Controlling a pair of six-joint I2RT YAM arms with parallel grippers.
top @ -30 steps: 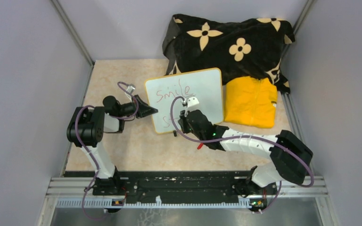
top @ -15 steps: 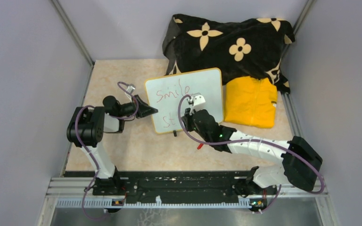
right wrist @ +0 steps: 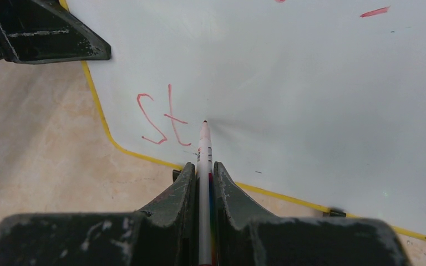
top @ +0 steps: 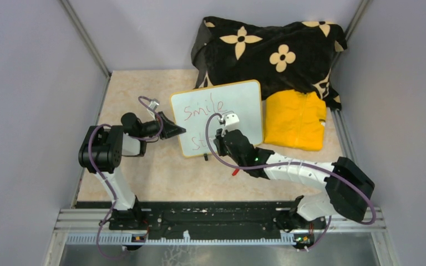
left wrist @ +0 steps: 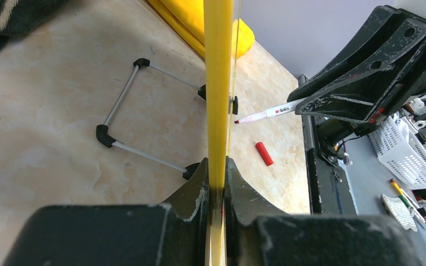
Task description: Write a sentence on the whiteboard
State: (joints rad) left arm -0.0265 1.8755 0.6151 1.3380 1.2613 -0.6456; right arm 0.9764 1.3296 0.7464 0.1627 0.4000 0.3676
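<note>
The whiteboard [top: 217,113] stands propped on its feet in the middle of the bench [top: 144,172], just in front of a black flowered blanket [top: 266,50], its left edge clenched in the left tool [left wrist: 217,166]. Of the sentence [top: 202,108], "smile" sits along the top and only "st" is below it. The right tool [right wrist: 204,169] grasps the marker [right wrist: 204,141], tip at the surface just right of the "t" (touching, as far as I can tell). I judge the second line barely begun, most of it left to write.

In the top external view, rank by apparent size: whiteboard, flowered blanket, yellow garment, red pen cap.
1. flowered blanket
2. whiteboard
3. yellow garment
4. red pen cap, by far the smallest
</note>
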